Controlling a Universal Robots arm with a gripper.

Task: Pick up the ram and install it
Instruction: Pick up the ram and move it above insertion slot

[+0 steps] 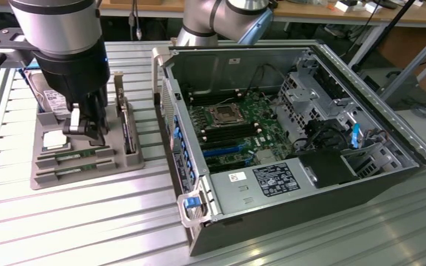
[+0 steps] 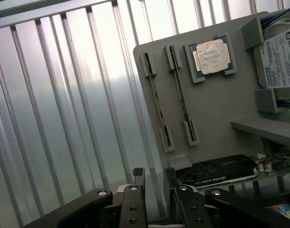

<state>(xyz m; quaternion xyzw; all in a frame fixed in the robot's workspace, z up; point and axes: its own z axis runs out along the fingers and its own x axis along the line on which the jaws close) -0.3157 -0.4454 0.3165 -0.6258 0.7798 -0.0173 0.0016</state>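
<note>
**Open gripper above the parts tray, both ram sticks in their slots**

A ribbed metal table (image 1: 65,221) carries everything. On the exterior view's right lies an open computer case (image 1: 309,219) with its green main board (image 1: 235,133) facing up. On the exterior view's left the robot arm (image 1: 61,50) hangs over a grey tray (image 1: 128,158).

At the tray's side nearest the case, a graphics card (image 1: 126,130) stands on its edge. A hard drive (image 1: 50,100) sits at the far end of the tray.

Two ram sticks rest in the near end of the tray, each standing on its long thin edge, held by end blocks. Their long axes are parallel to each other. In the exterior view they run from left to right, across the direction of the graphics card. The inner ram stick (image 1: 72,157) is just beside the square silver processor (image 1: 54,140). The outer ram stick (image 1: 72,172) is near the tray's front edge.

The gripper (image 1: 87,130) is above the tray, between the processor and the graphics card. In the wrist view its two fingertips (image 2: 138,173) stand apart with a free gap, holding nothing, and they are apart from both sticks.
</note>
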